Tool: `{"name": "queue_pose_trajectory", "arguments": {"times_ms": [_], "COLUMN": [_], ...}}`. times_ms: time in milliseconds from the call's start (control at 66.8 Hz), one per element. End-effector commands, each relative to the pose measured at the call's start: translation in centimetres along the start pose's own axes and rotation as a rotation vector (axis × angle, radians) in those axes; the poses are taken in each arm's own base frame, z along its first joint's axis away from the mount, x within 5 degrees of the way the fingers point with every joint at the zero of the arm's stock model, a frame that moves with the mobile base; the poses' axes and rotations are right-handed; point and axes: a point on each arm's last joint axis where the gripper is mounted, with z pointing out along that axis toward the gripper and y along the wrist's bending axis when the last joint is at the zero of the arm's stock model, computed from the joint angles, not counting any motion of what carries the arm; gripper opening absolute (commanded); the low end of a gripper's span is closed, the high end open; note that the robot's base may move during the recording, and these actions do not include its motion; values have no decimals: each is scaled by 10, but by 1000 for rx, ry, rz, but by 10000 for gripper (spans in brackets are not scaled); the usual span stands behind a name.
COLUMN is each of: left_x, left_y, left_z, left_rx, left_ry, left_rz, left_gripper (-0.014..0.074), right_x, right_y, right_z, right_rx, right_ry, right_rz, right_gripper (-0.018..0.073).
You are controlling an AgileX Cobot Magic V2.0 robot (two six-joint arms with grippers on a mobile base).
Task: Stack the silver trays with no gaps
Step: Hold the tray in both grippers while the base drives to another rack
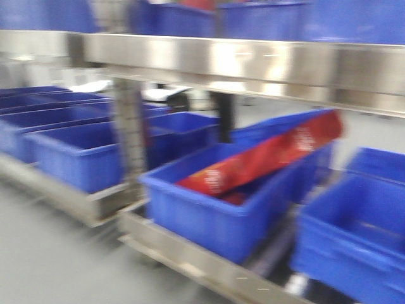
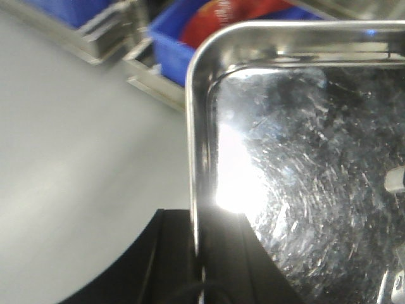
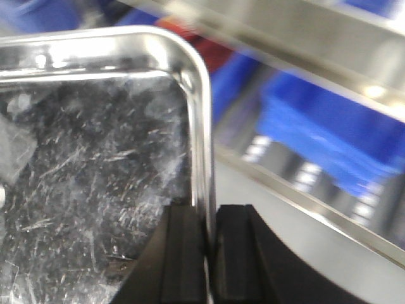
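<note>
Pinching the silver tray (image 2: 304, 177), left claw (image 2: 197, 266) and right claw (image 3: 207, 253) clamp opposite rims.

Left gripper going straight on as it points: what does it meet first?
The left gripper is clamped on the tray, so the tray's far rim leads. Beyond it, the blue bin holding a red bag looks first, though depth is unclear.
</note>
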Motion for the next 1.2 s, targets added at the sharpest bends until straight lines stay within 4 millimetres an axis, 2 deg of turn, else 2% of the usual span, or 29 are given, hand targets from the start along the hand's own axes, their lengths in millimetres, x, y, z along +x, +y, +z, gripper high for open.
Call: {"name": "queue_pose_trajectory", "arguments": {"times_ms": [0,1183], "left_x": [-2,-2], "left_y": [-14,-14], "left_z": [-5,-5], "left_rx": [117,117], "left_ry": [-32,-32], "left_rz": [13,13], "left_gripper": [-16,-16], "right_x": [-6,-6], "right_y": [12,12], "right_z": [-4,-4], "right_rx": [-125,-125], "right_ry": [-63,-63], "right_rz": [2,2], "right_gripper": [-17,-17]}}
